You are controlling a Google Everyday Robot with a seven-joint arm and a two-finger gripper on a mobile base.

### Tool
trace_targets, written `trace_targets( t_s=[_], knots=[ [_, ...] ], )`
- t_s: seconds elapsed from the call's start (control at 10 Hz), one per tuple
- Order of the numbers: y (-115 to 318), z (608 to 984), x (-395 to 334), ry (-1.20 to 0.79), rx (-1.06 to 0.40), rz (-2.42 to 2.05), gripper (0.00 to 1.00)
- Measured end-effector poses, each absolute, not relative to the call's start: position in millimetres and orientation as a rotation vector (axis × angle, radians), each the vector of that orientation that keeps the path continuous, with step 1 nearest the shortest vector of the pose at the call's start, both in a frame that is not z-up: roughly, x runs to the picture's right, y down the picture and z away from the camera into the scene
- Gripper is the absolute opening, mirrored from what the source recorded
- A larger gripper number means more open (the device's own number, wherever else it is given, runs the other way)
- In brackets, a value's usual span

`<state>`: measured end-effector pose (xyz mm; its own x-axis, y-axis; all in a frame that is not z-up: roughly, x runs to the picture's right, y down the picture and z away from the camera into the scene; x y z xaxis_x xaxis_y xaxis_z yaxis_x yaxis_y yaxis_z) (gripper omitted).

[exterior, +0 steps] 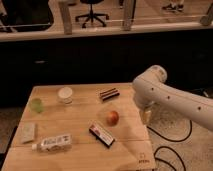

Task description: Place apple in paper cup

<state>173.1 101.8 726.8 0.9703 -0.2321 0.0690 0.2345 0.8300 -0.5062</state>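
A pale wooden plank surface (75,117) stands on a speckled grey floor (200,150), where black cables (170,142) loop at the right. Behind it runs a dark low wall (90,62) topped by a light ledge (100,31). Above that, grey posts (65,17) frame glass, and an office chair's wheeled base (93,15) shows beyond.

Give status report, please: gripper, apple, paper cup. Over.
Gripper open, empty, at table right edge. Apple on table, untouched. Paper cup upright, far left. Nothing between them.

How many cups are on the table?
2: the paper cup back left, a green cup left of it. None seems hidden. The gripper hangs right of the apple.
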Motion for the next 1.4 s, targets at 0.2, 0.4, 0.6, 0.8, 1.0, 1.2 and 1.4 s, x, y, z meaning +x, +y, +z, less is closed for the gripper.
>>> trace_targets(
  t_s=[0.2,0.4,0.6,0.8,1.0,1.2,1.4],
  knots=[
    [103.1,735.3,169.0,-0.027,-0.529,-0.28,0.8],
    [103.3,743.6,160.7,-0.046,-0.524,-0.309,0.8],
    [105.6,755.4,153.3,-0.069,-0.52,-0.351,0.8],
    [108.3,764.8,149.9,-0.088,-0.517,-0.384,0.8],
    [111.2,772.8,144.9,-0.107,-0.515,-0.414,0.8],
    [113.6,780.6,138.7,-0.127,-0.513,-0.453,0.8],
    [115.9,785.7,135.4,-0.143,-0.513,-0.481,0.8]
  ],
)
